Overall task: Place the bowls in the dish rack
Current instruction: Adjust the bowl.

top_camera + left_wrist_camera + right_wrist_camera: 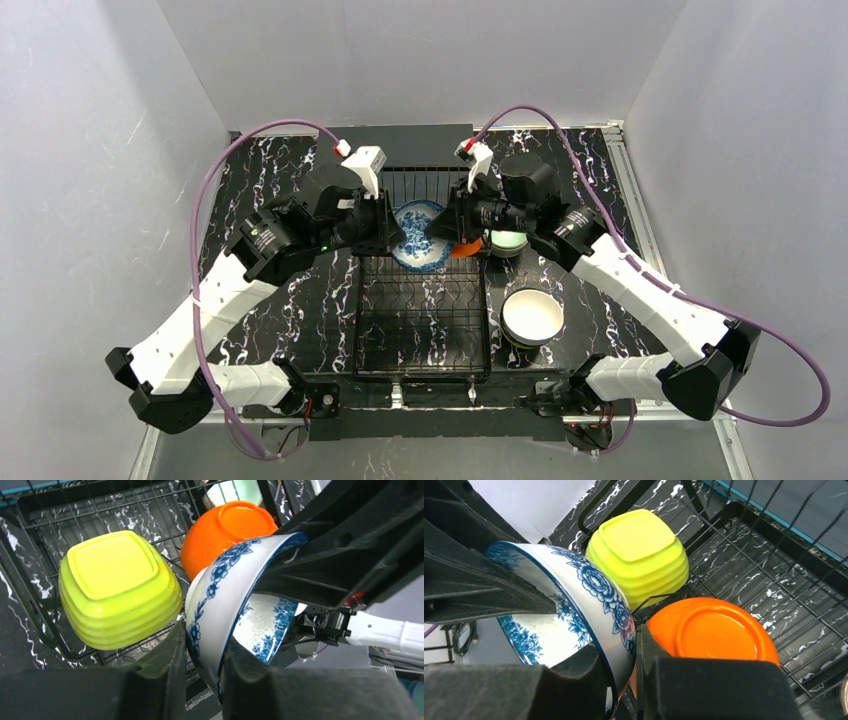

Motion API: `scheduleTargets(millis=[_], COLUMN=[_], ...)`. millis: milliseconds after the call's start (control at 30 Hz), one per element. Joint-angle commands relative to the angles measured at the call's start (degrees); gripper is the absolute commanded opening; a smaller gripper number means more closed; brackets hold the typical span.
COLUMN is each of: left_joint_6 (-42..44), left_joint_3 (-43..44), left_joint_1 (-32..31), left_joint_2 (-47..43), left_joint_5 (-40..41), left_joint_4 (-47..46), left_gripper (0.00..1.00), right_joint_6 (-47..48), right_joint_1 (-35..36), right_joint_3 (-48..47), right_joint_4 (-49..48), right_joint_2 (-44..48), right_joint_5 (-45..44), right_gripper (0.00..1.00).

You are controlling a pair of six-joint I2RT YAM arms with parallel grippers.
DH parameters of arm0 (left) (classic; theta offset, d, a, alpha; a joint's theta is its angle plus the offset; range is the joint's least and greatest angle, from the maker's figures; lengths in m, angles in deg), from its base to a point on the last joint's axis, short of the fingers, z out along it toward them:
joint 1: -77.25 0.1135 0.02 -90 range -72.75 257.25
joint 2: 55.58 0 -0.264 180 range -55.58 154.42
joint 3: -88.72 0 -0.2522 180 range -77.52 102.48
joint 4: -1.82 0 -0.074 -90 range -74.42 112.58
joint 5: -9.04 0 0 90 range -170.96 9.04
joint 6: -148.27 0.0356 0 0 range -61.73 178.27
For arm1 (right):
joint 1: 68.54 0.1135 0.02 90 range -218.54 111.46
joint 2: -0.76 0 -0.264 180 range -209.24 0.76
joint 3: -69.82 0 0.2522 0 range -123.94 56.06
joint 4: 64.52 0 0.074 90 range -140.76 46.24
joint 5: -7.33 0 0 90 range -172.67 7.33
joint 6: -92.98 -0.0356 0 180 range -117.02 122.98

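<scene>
1. The left gripper [205, 645] is clamped on the rim of the blue-white patterned bowl [225, 605]. One finger presses the outer wall and the other presses the inner wall.
2. The right gripper [621, 650] is clamped on the opposite rim of the same bowl in the same way, one finger outside and one inside.
3. The bowl is held on edge and tilted between the two grippers, above the far half of the dish rack [420, 330].
4. The lime green bowl [117, 587] lies inside the rack with its square base turned toward the wrist cameras. It is on the left-arm side of the held bowl.
5. The orange bowl [714, 630] lies inside the rack, base toward the cameras, just beside the held bowl on the right-arm side.
6. The mint bowl [507, 242] sits next to the orange bowl at the rack's right edge. The views do not show whether it is inside the wires.
7. The white bowl [532, 315] stands mouth up outside the rack, just beside its right edge.
8. The rack rests on the black marbled table [280, 180].
</scene>
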Motion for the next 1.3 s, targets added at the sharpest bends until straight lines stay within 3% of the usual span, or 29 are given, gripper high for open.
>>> scheduleTargets(millis=[0, 267, 500, 800, 1000, 1167, 1267], left_joint_6=[2.05, -3.02, -7.56, -8.66, -7.58, -6.24, -5.43], left_joint_3=[1.69, -4.73, -16.40, -20.15, -18.72, -17.52, -17.19], left_joint_1=[-0.03, -0.03, -0.04, 0.03, -0.01, -0.04, -0.01], left_joint_2=[-1.35, -7.40, -16.66, -19.79, -18.39, -16.92, -16.18], left_joint_5=[4.11, 3.01, 0.11, -7.87, -6.49, -4.00, -3.19], left_joint_4=[3.89, -3.74, -21.31, -34.04, -33.41, -31.50, -31.20], left_gripper=[0.01, 0.00, 0.00, 0.00, 0.00, 0.00, 0.00], right_joint_6=[-1.55, -2.59, -5.63, -16.85, -22.77, -23.75, -23.99], right_joint_1=[-0.17, -0.19, -0.17, -0.15, -0.19, -0.14, -0.19], right_joint_3=[-4.32, -0.92, 0.39, 4.07, 5.37, 5.61, 5.52], right_joint_4=[-4.67, -9.28, -9.99, -20.00, -26.51, -26.99, -26.75], right_joint_2=[1.97, 5.64, 8.53, 10.85, 8.69, 8.12, 7.66], right_joint_5=[2.92, 4.44, 5.69, 14.10, 18.87, 19.98, 20.62], right_gripper=[0.22, 0.73, 0.97, 0.99, 0.96, 0.95, 0.90])
